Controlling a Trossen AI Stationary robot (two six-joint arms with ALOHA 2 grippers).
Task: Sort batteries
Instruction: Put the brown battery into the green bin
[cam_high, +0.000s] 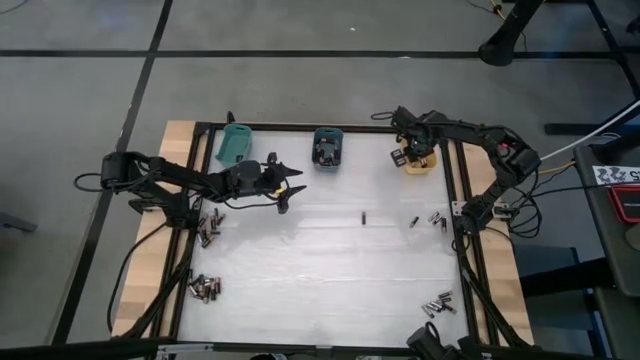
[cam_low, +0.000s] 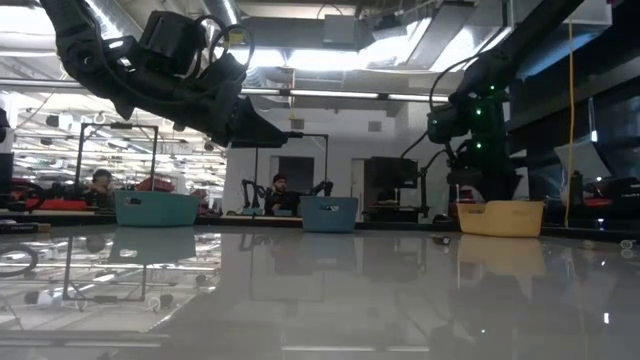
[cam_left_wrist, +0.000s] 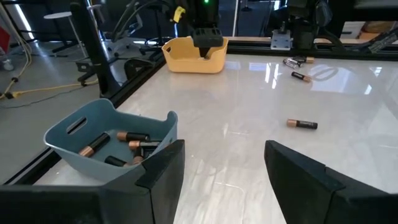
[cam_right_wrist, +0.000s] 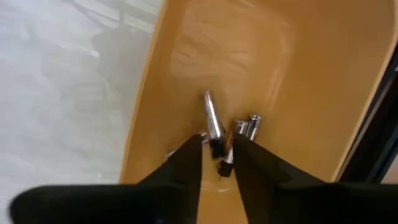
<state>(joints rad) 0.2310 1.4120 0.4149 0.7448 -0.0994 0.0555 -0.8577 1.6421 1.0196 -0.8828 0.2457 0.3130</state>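
Note:
My right gripper hangs inside the orange bin at the table's far right, opening around a battery. Three more batteries lie on that bin's floor. My left gripper is open and hovers above the table, just on the near left side of the blue bin, which holds several batteries. A single battery lies on the table beyond its fingers. The teal bin stands at the far left. My right gripper releases one battery from between its two fingertips at the battery's dark end. The fingers come from above, pointing down into the orange bin. The silvery rest of the battery sticks out past the fingertips toward the bin floor.
Loose batteries lie on the table: single ones near the middle and right, clusters at the left edge, the near left and the near right. A black frame borders the table. People sit in the room behind.

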